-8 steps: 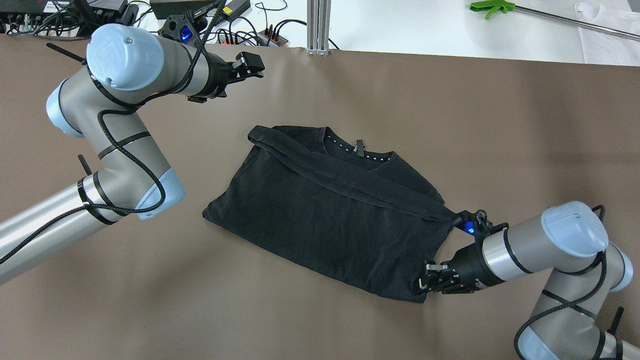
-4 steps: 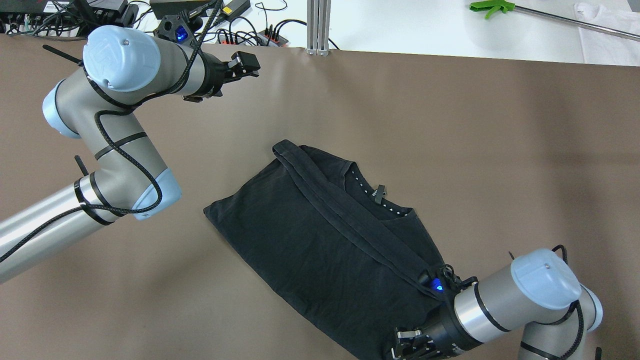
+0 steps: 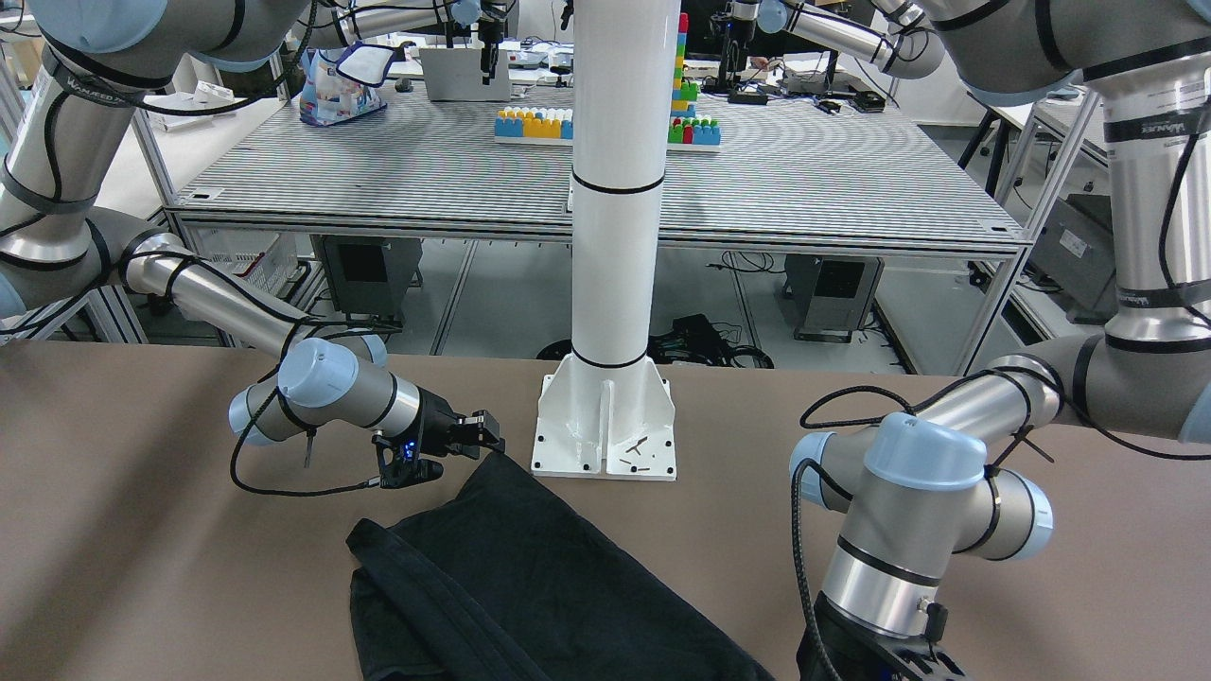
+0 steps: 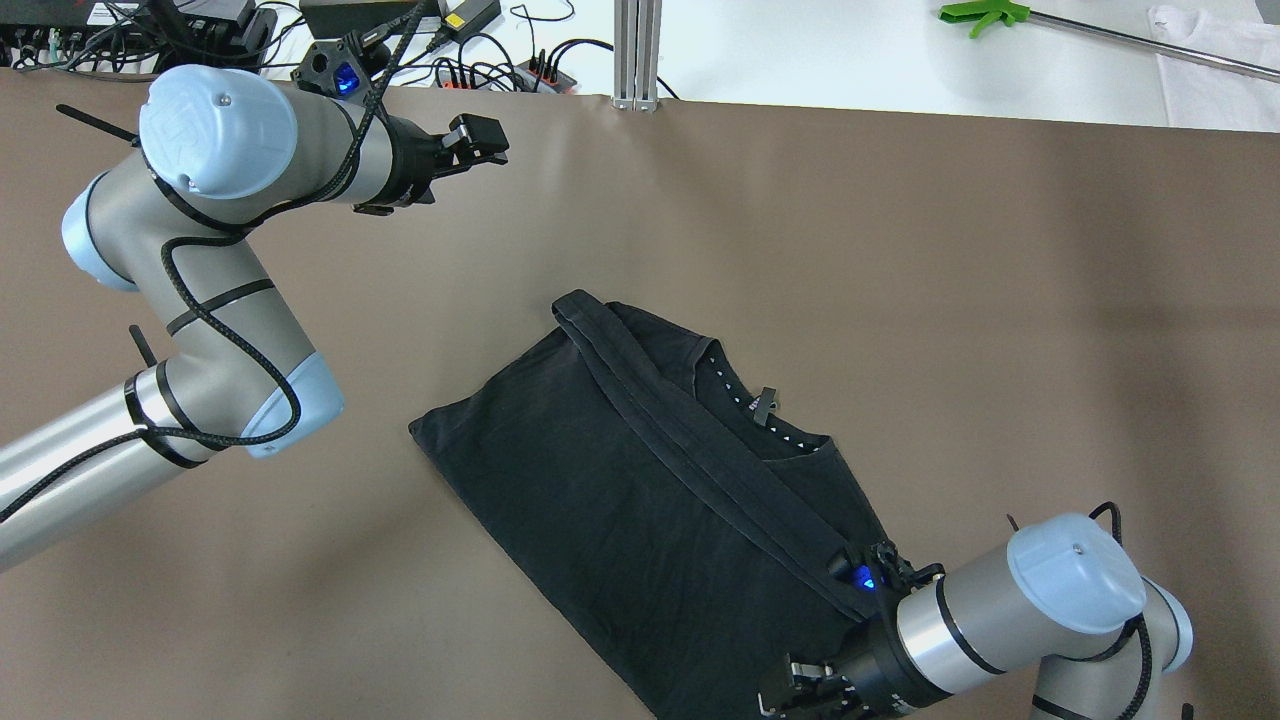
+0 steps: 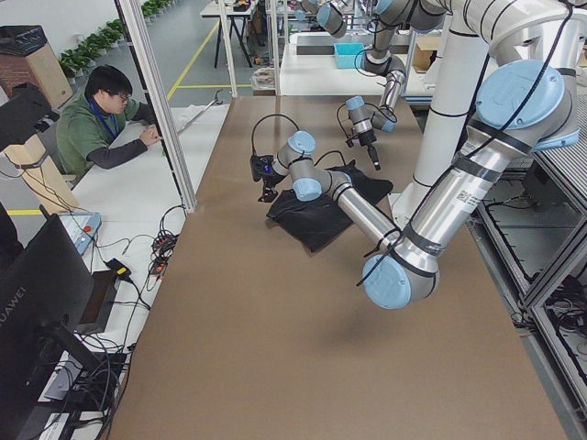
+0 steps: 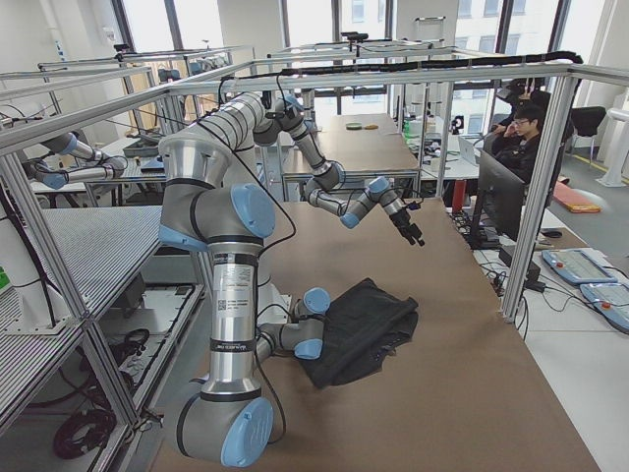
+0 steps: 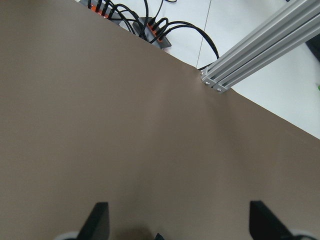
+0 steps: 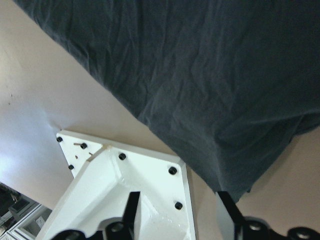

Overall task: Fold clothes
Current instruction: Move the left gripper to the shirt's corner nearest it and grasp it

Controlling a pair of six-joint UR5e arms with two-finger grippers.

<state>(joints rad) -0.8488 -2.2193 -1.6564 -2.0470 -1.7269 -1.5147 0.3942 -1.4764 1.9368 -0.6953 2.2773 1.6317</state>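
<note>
Right gripper [image 8: 177, 205], nearest the robot: jaws spread with nothing between them, low over the white base plate [image 8: 130, 170]. The near corner of the shirt [image 4: 640, 500] sits just beside one finger. I can't tell whether it touches.

The shirt is black and part-folded, lying flat and diagonal on the brown table [image 4: 900, 250]. Its near end is by the base plate and it runs away toward mid-table. A thick hem band [image 4: 690, 440] crosses the top layer, and the neck opening [image 4: 745, 400] shows on the robot's right side.

Handling, my read:
- It's light and limp with no stiffness, so it will sag from any single hold and drag rather than slide clean.
- The stacked layers will likely shear apart if only the top one is caught.
- Best hold is at a corner or on the hem band, where the thicker seam should slip less, pinching through all layers.
- Avoid the neck opening, which stretches and skews the fold.
- Two corners of the same edge would keep the crease straight.

Left gripper [image 7: 180, 220], far side: jaws wide apart and empty, over bare table well clear of the shirt. A power strip [image 7: 145, 30] and an aluminium post [image 7: 260, 55] lie just past the edge.
</note>
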